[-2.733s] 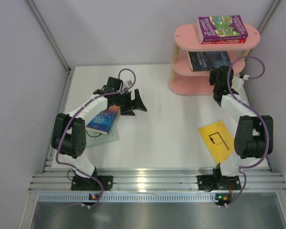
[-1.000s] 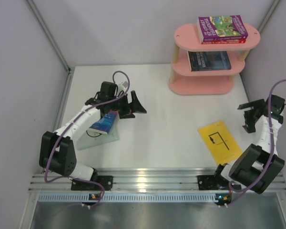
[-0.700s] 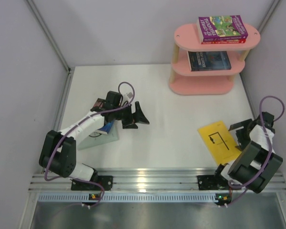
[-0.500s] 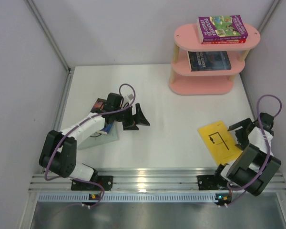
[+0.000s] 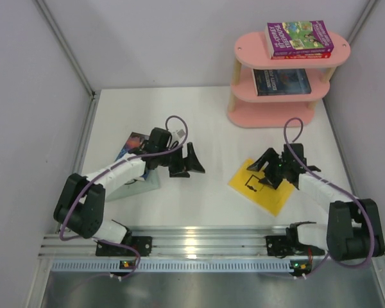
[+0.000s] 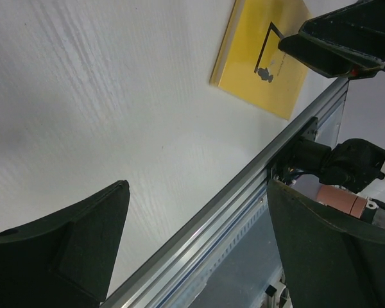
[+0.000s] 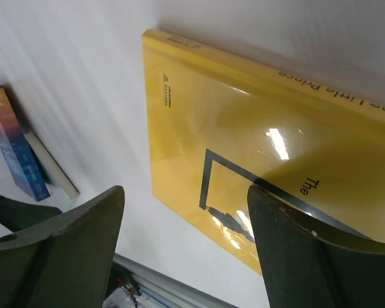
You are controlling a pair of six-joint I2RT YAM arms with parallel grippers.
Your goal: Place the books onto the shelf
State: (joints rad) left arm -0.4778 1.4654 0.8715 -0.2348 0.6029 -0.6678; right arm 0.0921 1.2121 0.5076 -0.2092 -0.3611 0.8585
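Note:
The pink shelf [image 5: 289, 51] stands at the back right. A purple-green book [image 5: 299, 37] lies on its top board over a red one, and a dark navy book [image 5: 282, 81] on the middle board. The yellow book [image 5: 262, 186] lies flat on the table, also in the left wrist view [image 6: 263, 48] and the right wrist view [image 7: 256, 141]. My right gripper [image 5: 271, 171] hovers open low over it, both fingers above the cover. My left gripper [image 5: 188, 162] is open and empty. A blue-orange book [image 5: 132, 142] rests on a pale book [image 5: 140, 186], partly under the left arm.
The metal rail [image 5: 199, 242] runs along the near table edge, close to the left gripper [image 6: 199, 218] in its wrist view. White walls close in the left, back and right sides. The blue-orange book [image 7: 16, 154] shows at the left of the right wrist view.
The right arm swung in from the right edge to the yellow book, which has slid left and turned. The left gripper drifted slightly right and nearer.

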